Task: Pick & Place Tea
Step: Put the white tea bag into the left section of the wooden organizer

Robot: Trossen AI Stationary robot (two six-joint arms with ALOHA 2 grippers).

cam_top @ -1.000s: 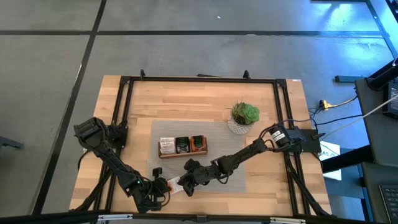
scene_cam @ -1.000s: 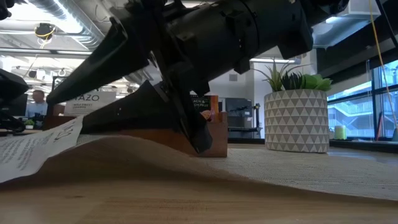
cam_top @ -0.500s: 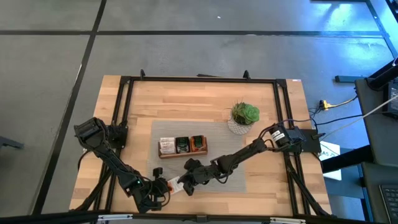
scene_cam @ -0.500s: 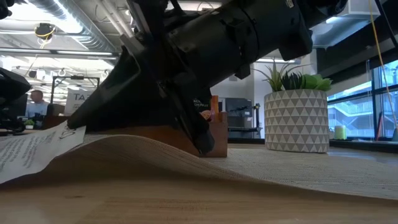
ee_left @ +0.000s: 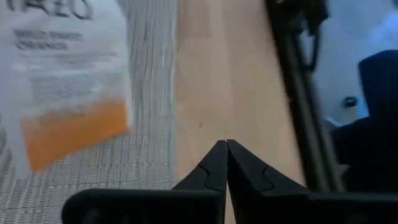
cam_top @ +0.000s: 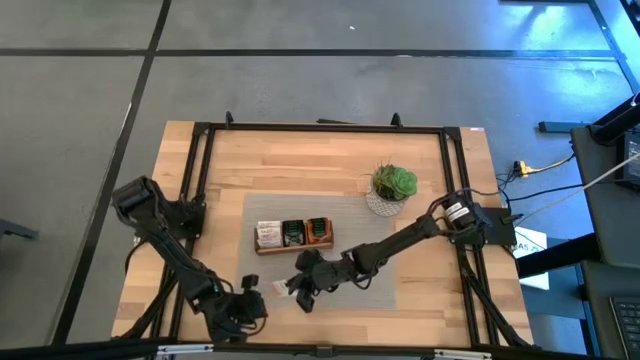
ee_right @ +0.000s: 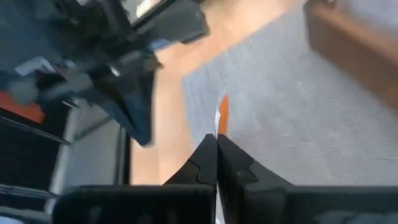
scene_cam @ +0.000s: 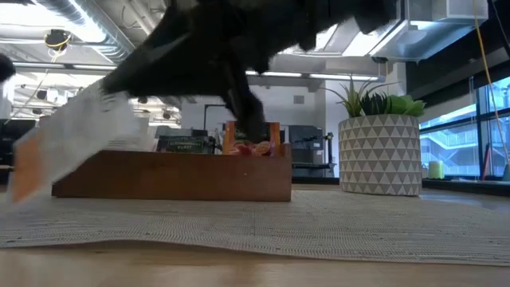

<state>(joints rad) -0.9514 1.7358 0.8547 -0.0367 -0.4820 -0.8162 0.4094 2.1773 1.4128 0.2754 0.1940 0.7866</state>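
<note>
Right claw (cam_top: pixel 296 292): lower centre of high frame, pinched shut on white-and-orange tea sachet (cam_top: pixel 281 289), lifted clear of grey mat (cam_top: pixel 370 290).
Left claw (cam_top: pixel 248 309): lower left, closed, empty.
Wooden tray (cam_top: pixel 292 235): mid-frame, just above.
Advice: carry level, release over matching compartment.

Left tool (cam_top: pixel 250 287) shut — right tool (cam_top: pixel 293 291) shut, both arms low, near front edge.

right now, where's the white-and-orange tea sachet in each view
high view: tea sachet near the table's front edge, at the right gripper.
low view: blurred, far left.
left wrist view: flat-on, beyond the left gripper.
right wrist view: edge-on sliver in the shut gripper.
shared landmark: grey mat.
</note>
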